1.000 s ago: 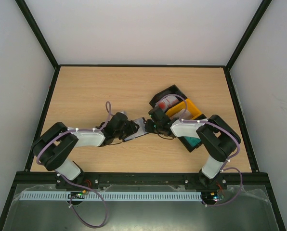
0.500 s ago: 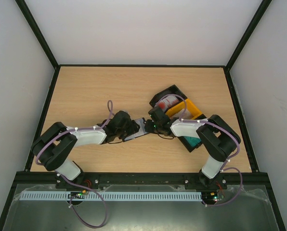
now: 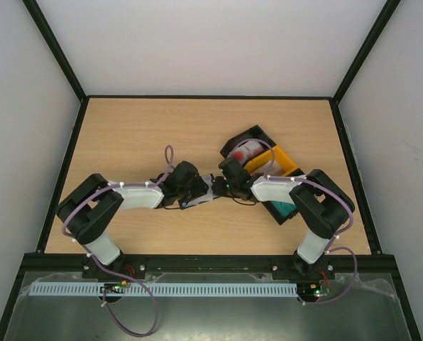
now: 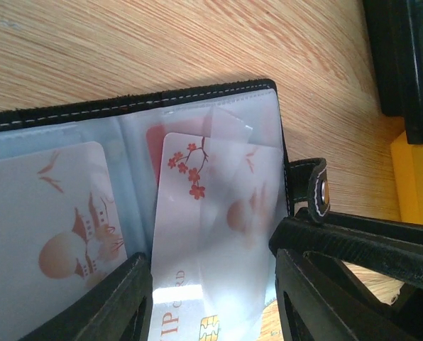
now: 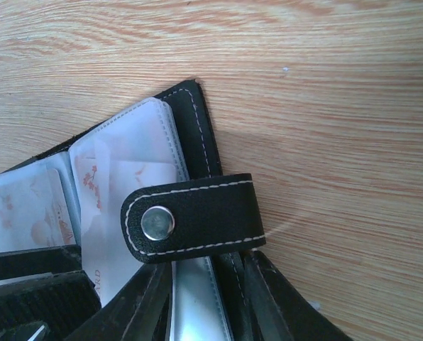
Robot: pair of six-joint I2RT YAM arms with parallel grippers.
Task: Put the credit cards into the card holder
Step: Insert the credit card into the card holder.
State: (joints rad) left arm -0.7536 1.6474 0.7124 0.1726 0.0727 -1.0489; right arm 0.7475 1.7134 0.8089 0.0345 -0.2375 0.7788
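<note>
The card holder [image 3: 207, 191] lies open on the table [image 3: 140, 135], a little toward 6 o'clock from its middle, with the black and yellow bins [image 3: 251, 132] at its 2 o'clock. The left gripper [image 3: 196, 194] meets it from 9 o'clock and the right gripper [image 3: 222, 186] from 3 o'clock. In the left wrist view a pale blossom card [image 4: 211, 227] sits partly under a clear sleeve. The left fingers [image 4: 123, 302] press its two long edges, pinching it across its width. A second pale card [image 4: 48, 227] fills the neighbouring sleeve, and a red card [image 4: 153, 145] peeks out behind. The right fingers [image 5: 137, 312] stand parted astride the holder's cover edge below the clasp tab [image 5: 197, 222]; whether they clamp it cannot be told.
</note>
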